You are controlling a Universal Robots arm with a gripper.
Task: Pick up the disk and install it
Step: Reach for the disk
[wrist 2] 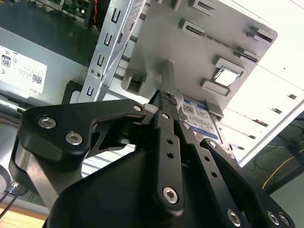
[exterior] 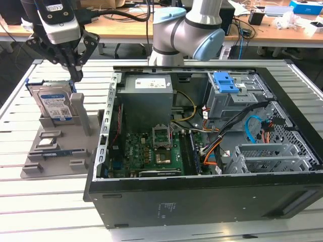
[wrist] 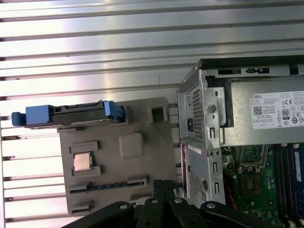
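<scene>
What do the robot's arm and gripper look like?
The arm has silver tubes and light-blue joint caps. The gripper has a grey-and-black body and black jointed fingers studded with silver screws. A black cable runs from it.

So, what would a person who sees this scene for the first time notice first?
The open black computer case takes up the exterior view's middle and right, with its green board and cables laid bare. At the exterior view's left, the disk stands upright in a grey holder tray, and the pincer hangs just above it.
</scene>
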